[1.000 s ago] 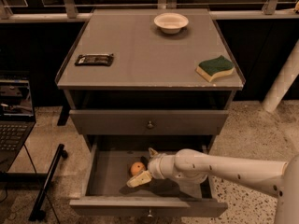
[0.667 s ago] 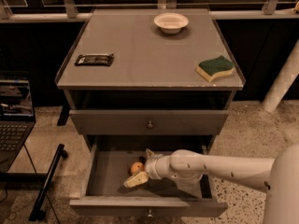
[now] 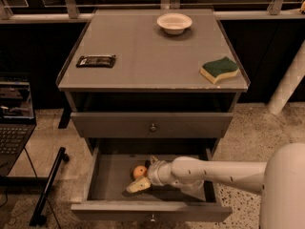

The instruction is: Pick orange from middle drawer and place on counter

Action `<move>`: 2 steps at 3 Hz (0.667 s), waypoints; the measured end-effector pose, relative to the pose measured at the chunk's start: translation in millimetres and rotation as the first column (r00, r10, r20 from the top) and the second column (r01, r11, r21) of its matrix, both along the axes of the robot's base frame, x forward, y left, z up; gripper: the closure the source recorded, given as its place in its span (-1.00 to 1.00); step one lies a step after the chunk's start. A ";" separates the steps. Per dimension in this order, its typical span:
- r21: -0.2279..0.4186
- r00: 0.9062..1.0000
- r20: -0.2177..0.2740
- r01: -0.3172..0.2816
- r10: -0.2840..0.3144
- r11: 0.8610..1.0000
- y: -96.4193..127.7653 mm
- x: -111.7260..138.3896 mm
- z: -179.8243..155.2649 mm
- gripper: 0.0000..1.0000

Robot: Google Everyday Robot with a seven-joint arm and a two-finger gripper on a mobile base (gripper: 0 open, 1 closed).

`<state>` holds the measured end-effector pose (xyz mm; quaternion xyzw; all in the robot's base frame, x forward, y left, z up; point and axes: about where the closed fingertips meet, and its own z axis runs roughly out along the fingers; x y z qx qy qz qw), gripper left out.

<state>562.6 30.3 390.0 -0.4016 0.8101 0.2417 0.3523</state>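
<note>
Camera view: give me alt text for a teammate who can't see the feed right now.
The gripper is down inside the open middle drawer, right at the orange. On the counter above sit a white bowl, a green-and-yellow sponge and a dark wrapped bar.
</note>
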 end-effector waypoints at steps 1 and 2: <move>0.003 1.000 -0.017 0.024 -0.024 1.000 -2.0 2.7 -14.1 -1.00; 0.013 0.998 -0.034 0.047 -0.047 0.999 -0.8 3.3 -24.3 -1.00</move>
